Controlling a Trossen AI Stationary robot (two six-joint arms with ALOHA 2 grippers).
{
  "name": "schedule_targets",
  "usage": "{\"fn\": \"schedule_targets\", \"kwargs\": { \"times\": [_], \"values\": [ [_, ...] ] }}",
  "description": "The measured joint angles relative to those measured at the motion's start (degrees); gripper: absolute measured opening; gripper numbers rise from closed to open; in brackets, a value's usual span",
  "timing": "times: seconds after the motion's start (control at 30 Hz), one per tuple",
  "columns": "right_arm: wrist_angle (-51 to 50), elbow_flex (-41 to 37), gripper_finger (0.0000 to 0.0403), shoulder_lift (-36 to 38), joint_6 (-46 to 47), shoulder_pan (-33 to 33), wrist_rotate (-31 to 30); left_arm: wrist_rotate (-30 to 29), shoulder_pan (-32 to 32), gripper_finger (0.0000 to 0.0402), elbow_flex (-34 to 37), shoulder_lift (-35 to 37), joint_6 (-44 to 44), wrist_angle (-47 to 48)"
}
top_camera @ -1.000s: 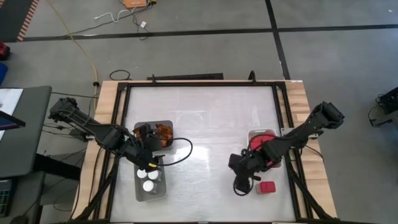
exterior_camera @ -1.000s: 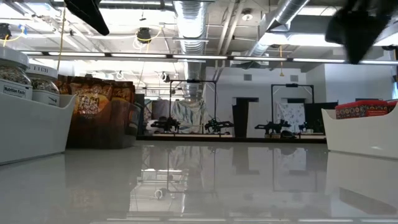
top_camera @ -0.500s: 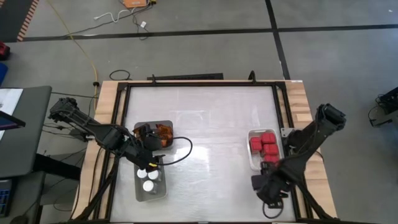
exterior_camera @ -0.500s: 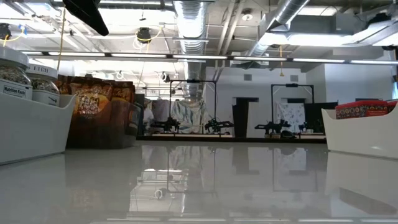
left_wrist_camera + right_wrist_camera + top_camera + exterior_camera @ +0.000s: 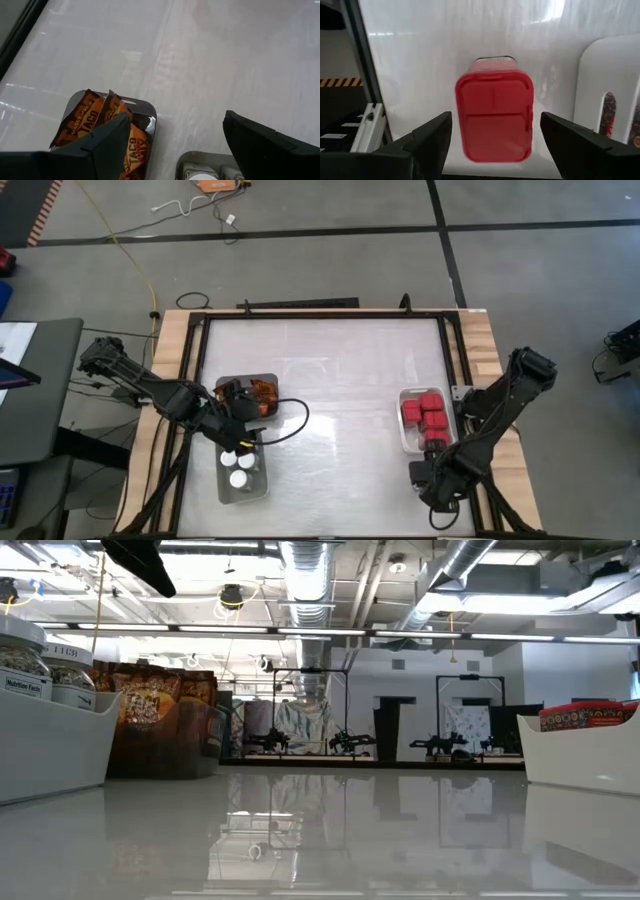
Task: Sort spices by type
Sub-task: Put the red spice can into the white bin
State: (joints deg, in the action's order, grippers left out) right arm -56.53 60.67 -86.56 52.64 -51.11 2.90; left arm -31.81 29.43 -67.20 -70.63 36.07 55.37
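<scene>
While the right claw hangs near the desk's front right edge with its fingers spread wide, a red box sits between them, touching neither as far as shows. Its long axis runs straight ahead of the claw, lid up. The white tray of red boxes stands just beside it. The left claw, fingers apart and empty, hovers over the jar tray, with the orange packets ahead and bare desk beyond.

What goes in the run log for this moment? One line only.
right gripper: open, red box between fingers | left gripper: open, over jars
</scene>
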Motion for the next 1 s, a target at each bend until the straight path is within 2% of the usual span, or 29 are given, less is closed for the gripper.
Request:
{"fn": "schedule_targets", "kwargs": {
  "times": [0.33,0.57,0.9,1.0],
  "values": [
    [3.87,-4.07,0.0317,0.00,3.37,-0.89,-0.04,-0.04,0.00,0.0306,0.01,0.01,0.43,0.02],
    [4.87,-4.22,0.0235,0.00,4.82,-1.00,-0.09,-0.05,0.00,0.0306,0.01,0.01,-0.76,0.04],
    [10.78,-4.22,0.0235,0.00,9.31,0.97,-0.28,-0.11,0.00,0.0306,0.00,0.00,-3.10,0.04],
    [13.33,-3.90,0.0235,-0.02,9.76,2.50,-2.76,-0.13,0.00,0.0306,0.01,0.02,-3.48,0.04]
  ]
}}
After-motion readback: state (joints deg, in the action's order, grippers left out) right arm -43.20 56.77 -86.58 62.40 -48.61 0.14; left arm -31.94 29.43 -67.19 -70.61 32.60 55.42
